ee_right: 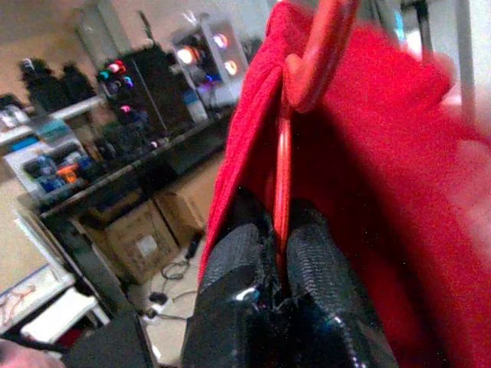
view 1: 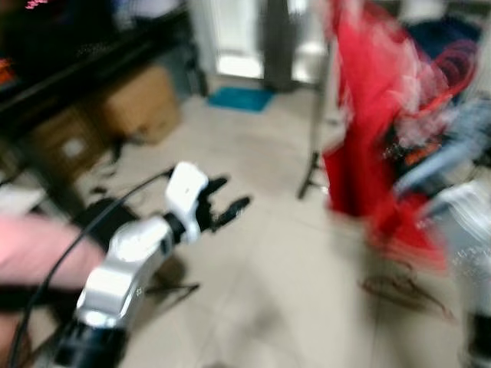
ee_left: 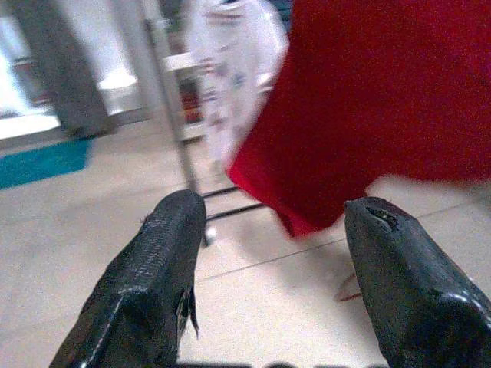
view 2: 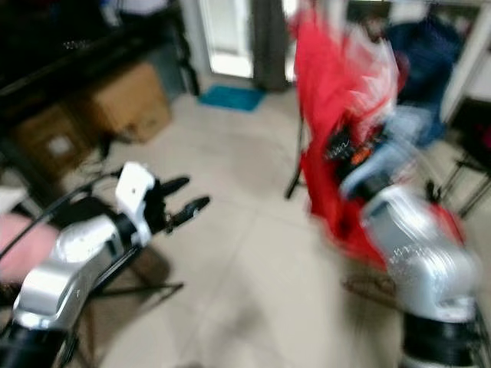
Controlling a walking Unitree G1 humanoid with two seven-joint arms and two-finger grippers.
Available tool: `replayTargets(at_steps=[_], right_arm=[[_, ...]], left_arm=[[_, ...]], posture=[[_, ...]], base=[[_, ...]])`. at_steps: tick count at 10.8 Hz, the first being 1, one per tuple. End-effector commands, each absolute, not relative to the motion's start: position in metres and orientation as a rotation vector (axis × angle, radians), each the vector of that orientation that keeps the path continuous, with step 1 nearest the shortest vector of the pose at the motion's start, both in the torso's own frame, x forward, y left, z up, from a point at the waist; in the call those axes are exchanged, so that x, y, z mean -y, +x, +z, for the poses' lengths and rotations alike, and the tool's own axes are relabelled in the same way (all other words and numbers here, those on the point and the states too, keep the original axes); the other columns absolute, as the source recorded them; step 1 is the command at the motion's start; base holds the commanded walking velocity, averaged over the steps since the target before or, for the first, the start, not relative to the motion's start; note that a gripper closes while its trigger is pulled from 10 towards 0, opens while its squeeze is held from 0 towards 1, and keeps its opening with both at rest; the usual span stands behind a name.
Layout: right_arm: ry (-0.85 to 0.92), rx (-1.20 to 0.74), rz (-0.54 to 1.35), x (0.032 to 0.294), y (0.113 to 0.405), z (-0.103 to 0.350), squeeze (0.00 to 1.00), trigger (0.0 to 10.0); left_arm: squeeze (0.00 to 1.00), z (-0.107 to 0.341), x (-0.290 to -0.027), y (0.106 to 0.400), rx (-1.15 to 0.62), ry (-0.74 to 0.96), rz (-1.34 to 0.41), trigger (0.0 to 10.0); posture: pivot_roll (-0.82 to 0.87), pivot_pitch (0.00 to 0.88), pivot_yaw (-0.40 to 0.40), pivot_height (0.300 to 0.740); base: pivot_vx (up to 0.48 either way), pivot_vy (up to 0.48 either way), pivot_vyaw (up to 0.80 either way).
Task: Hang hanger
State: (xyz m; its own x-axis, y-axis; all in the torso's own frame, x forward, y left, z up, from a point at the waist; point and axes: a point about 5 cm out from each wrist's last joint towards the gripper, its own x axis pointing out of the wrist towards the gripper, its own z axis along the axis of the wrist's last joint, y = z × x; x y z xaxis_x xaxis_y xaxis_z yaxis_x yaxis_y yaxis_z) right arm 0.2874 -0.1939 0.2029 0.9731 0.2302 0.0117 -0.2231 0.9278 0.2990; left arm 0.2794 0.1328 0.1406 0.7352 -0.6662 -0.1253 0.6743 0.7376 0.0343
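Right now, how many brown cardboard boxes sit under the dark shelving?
2: a larger brown cardboard box farther along beneath the dark shelving, and a nearer box with a white label. Blur and shadow may hide others.

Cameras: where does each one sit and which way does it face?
Head stereo pair: looks forward and down at the tiled floor, open left gripper and red hanging garment.
Left wrist: along its spread black fingers toward the metal rack pole.
Right wrist: along fingers shut on the red hanger.
Shared: the red garment.
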Motion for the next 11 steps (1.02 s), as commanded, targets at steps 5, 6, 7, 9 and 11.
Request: replayTargets(at_steps=[5,6,7,9,11], right_arm=[[0.272,-0.274,-0.074,0.186,0.276,0.112,0.0,10.0],[0.27,-0.272,-0.077,0.181,0.276,0.112,0.0,10.0],[0.27,-0.256,-0.089,0.175,0.277,0.109,0.0,10.0],[0.24,-0.239,-0.081,0.171,0.276,0.107,0.0,10.0],[0.223,-0.23,-0.049,0.165,0.276,0.106,0.0,10.0]], left_arm=[[0.0,0.131,-0.138,0.298,-0.108,0.162,-0.501,10.0],[0.0,0.132,-0.138,0.301,-0.101,0.155,-0.475,10.0],[0.0,0.134,-0.138,0.304,-0.075,0.122,-0.446,10.0],[0.0,0.135,-0.133,0.304,-0.058,0.094,-0.474,10.0],[0.0,0.132,-0.135,0.304,-0.086,0.092,-0.471,10.0]], posture=[[-0.14,0.0,0.114,0.74],[-0.14,0.0,0.114,0.74],[-0.14,0.0,0.113,0.74],[-0.13,0.0,0.111,0.74],[-0.13,0.0,0.106,0.74]], base=[[0.0,0.0,-0.32],[0.0,0.0,-0.8],[0.0,0.0,-0.8],[0.304,0.0,-0.8],[0.362,0.0,0.0]])
